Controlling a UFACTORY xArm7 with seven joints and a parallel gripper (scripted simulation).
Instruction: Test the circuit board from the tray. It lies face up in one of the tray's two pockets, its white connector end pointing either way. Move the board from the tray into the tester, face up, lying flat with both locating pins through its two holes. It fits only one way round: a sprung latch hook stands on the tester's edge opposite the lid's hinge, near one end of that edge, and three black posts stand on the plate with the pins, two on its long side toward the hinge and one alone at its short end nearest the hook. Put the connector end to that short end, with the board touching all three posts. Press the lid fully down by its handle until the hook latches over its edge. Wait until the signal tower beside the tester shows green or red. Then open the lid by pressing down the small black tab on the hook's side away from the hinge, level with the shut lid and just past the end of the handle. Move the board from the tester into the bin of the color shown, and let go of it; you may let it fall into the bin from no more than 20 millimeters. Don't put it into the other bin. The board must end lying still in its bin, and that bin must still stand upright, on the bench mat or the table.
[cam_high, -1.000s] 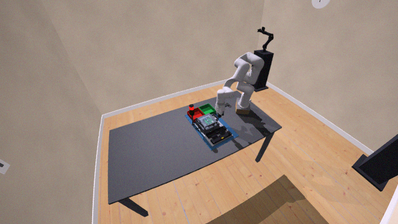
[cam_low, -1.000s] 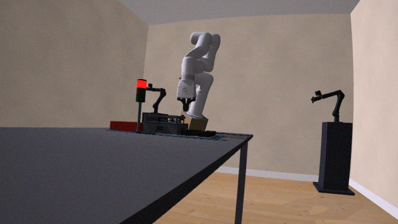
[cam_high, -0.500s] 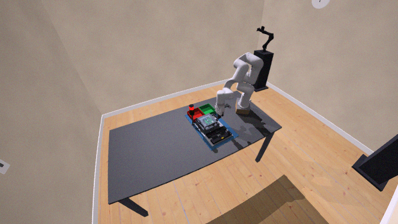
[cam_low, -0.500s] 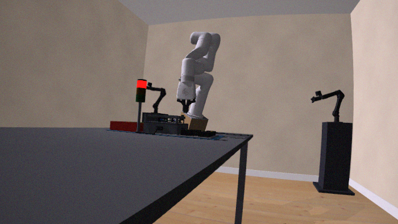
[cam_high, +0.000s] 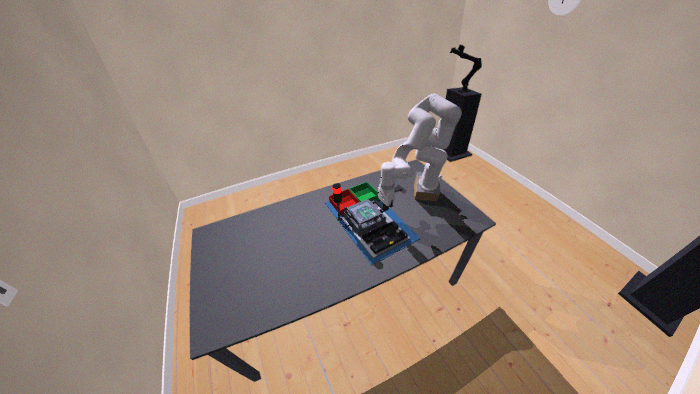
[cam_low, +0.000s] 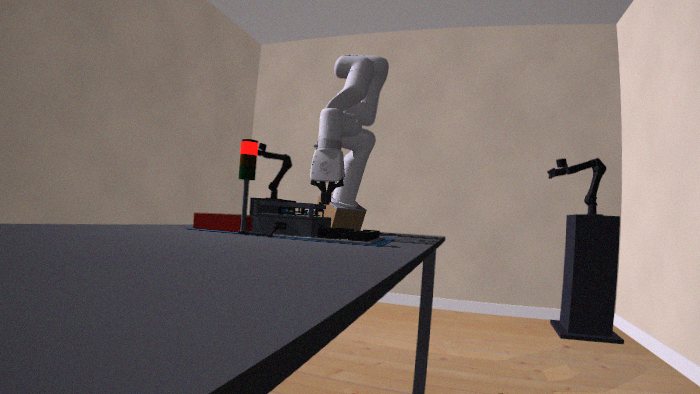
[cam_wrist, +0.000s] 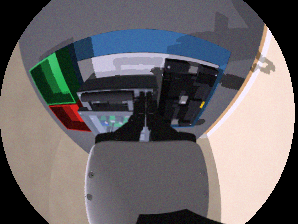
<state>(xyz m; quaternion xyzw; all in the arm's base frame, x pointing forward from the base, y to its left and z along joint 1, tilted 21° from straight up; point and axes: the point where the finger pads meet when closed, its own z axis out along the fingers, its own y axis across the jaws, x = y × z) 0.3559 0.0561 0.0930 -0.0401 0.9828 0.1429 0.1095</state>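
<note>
On the dark grey table, the black two-pocket tray lies nearest. Beyond it, the green circuit board sits inside the shut grey tester. The black end effector hangs beside the tester, fingers together, gripping nothing. Farther off, the signal tower glows red.

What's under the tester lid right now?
Through the shut clear lid the green board shows, lying in the tester. Its pins and posts are too small to make out.
</note>
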